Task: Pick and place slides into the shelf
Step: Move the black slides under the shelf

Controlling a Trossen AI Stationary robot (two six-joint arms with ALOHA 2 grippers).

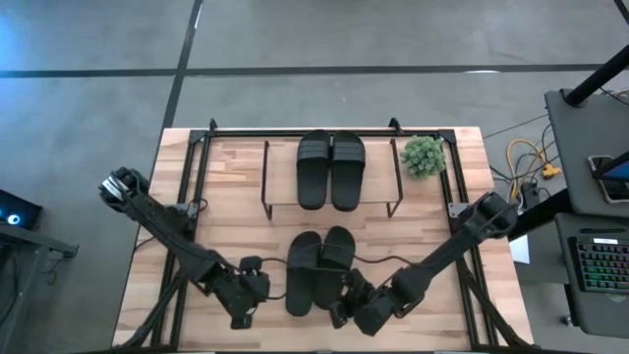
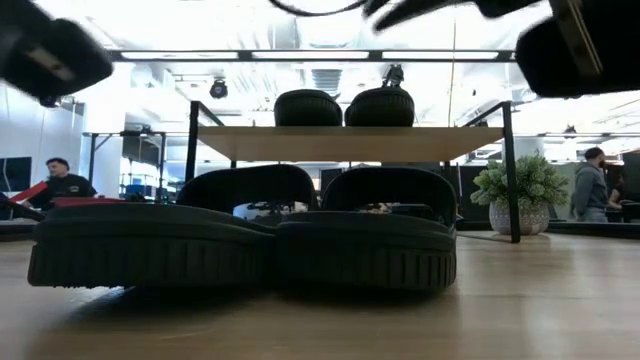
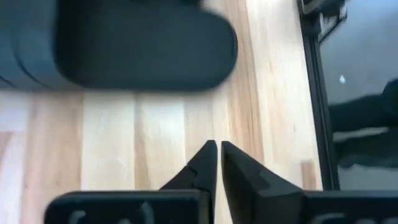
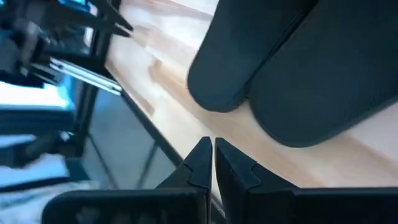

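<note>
— Two slides (image 2: 250, 235) sit right up against the low camera, side by side and touching, soles flat on the table (image 1: 236, 197).

— Which way do they run?

— Lengthwise front to back. From above, that pair (image 1: 316, 267) leans a little, its far ends tipped toward the right arm's side, the two overlapping at the edges. The other two slides (image 1: 331, 169) lie straight and parallel on the shelf (image 1: 280, 177), long axes also front to back.

— And the arms?

— Left gripper (image 1: 239, 313) hangs low near the front edge, just beside the loose pair, fingers (image 3: 202, 165) pinched together on nothing. Right gripper (image 1: 346, 313) sits at that pair's near ends, likewise clenched and empty.

— Anything else?

— Small potted plant (image 1: 424, 155) beside the shelf.
</note>
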